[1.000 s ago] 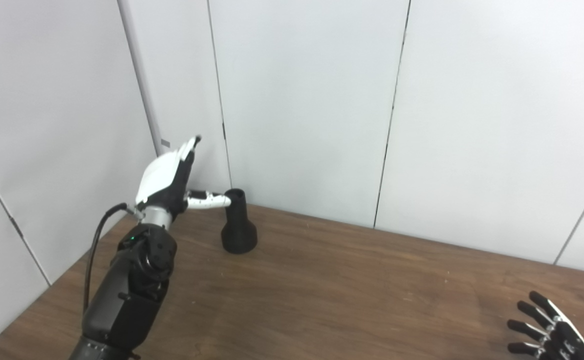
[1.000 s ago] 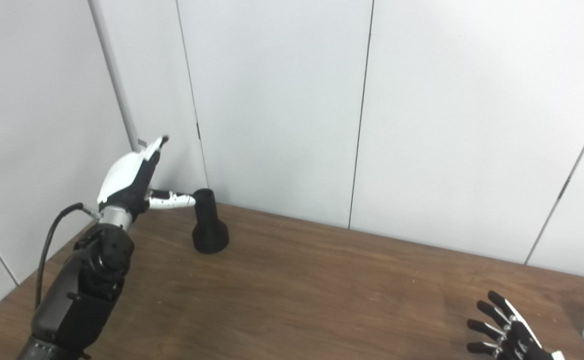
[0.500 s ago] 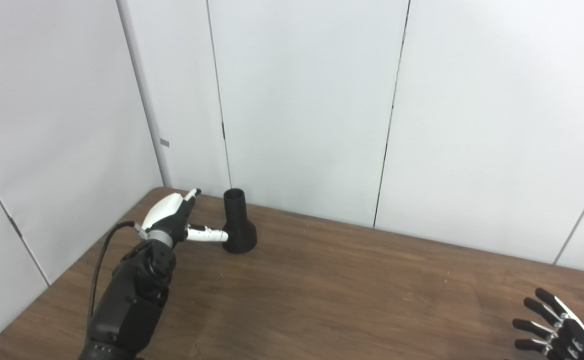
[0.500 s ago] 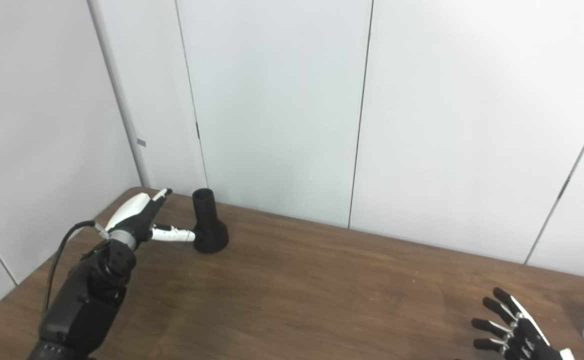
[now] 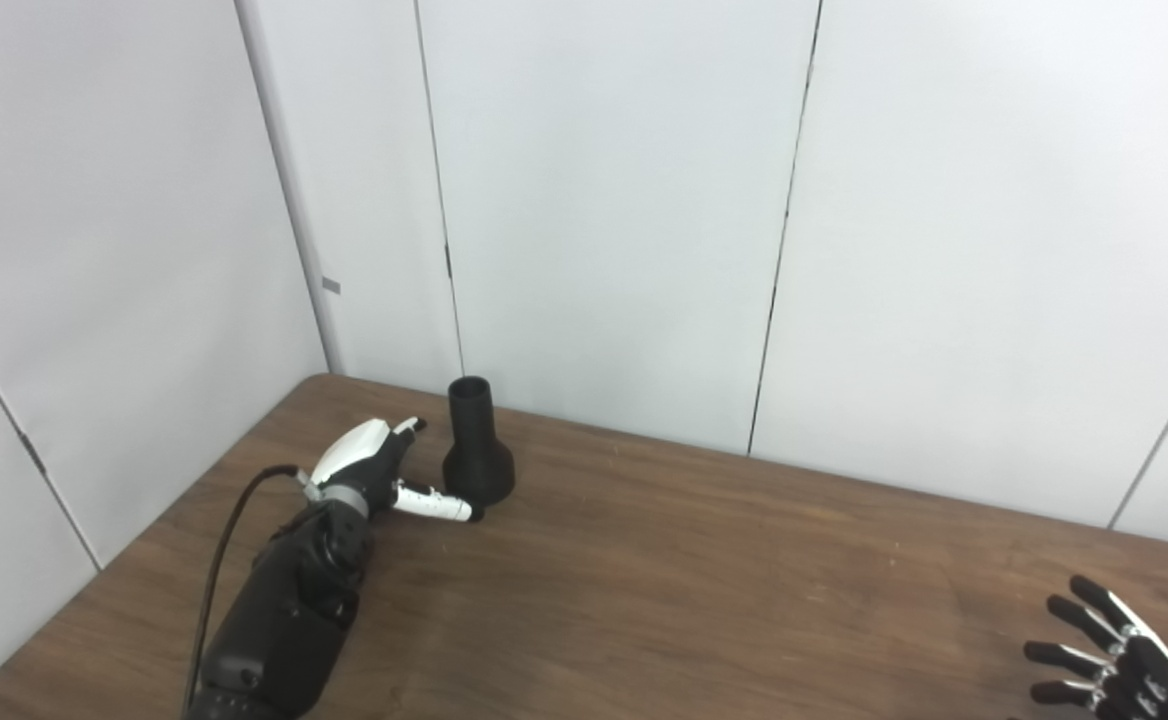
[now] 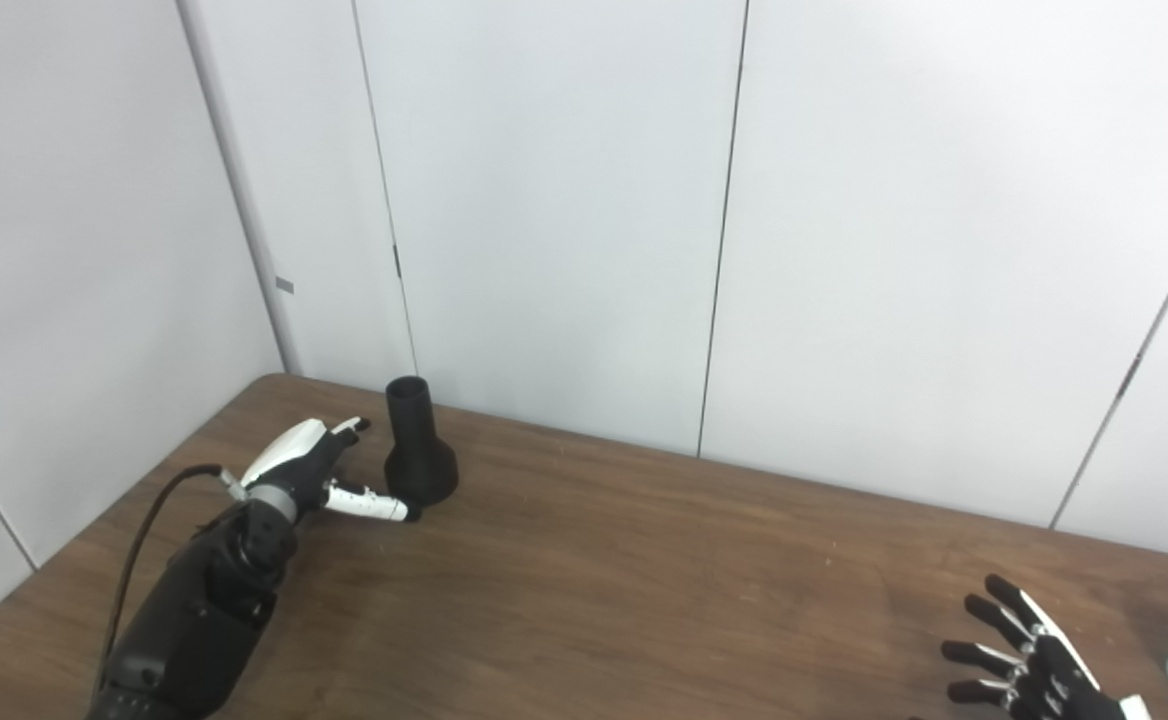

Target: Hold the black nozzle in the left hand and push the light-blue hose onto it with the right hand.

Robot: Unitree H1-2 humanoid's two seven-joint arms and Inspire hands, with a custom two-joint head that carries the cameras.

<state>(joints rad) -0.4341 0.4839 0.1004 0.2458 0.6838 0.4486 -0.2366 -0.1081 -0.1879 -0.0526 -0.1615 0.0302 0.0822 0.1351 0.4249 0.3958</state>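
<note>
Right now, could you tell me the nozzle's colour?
Black nozzle, clearest in the left eye view.

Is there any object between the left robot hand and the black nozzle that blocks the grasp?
Nothing visible stands between them. The left robot hand is open, low over the table, right beside the upright black nozzle. Its thumb reaches toward the nozzle's base; contact cannot be told. The right robot hand waits open, far away.
</note>
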